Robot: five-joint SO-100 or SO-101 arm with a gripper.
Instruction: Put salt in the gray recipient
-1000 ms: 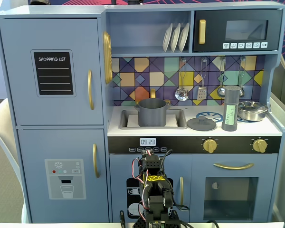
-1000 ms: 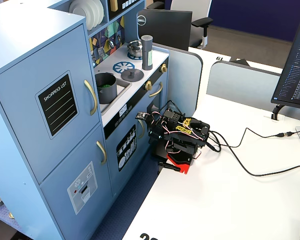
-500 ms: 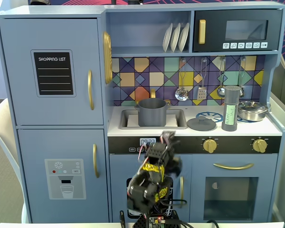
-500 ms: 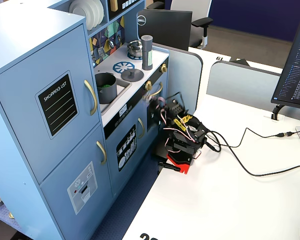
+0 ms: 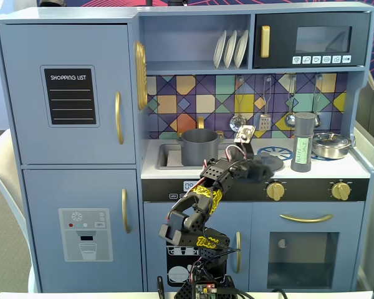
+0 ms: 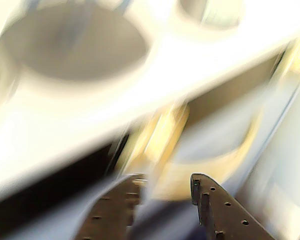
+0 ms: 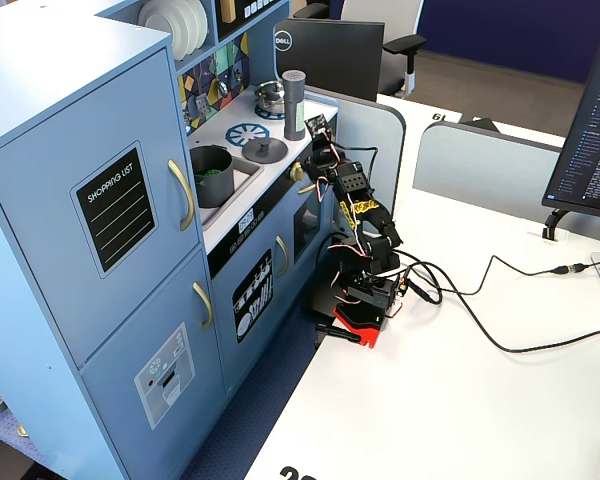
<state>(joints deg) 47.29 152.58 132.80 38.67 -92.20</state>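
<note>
While the gripper reaches up at the counter's front edge with its two fingers a narrow gap apart and nothing between them, the wrist view is smeared by motion. Front on, the arm stretches toward the flat gray lid. Further right stands the salt, upright and untouched beside the steel pan; the gray recipient sits in the sink to the left. Best to widen the fingers, approach level, and grip the shaker low without tipping it
</note>
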